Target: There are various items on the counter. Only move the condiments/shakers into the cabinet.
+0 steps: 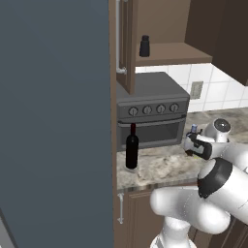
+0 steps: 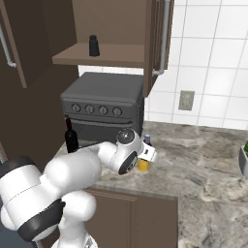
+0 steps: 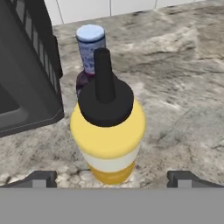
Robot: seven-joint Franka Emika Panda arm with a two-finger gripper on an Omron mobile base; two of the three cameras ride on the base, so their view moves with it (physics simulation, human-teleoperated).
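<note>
The yellow squeeze bottle (image 3: 108,135) with its dark nozzle stands upright on the counter (image 3: 175,87), close below the hand. My gripper (image 3: 113,178) is open, its two fingertips (image 3: 41,178) spread wide either side of the bottle and apart from it. The squat blue-purple bottle (image 3: 89,48) stands just behind the yellow one. In the right base view the gripper (image 2: 145,156) hangs over the yellow bottle (image 2: 143,165). The black shaker (image 1: 144,46) stands on the shelf of the open cabinet (image 1: 169,52). The wine bottle (image 1: 131,147) stands on the counter's left end.
A dark toaster oven (image 1: 150,114) sits on the counter under the cabinet, its corner (image 3: 30,78) close to both bottles. The cabinet door with its silver bar handle (image 2: 164,36) is swung open. A tall grey panel (image 1: 53,121) walls off the left. A pot (image 2: 243,160) stands far right.
</note>
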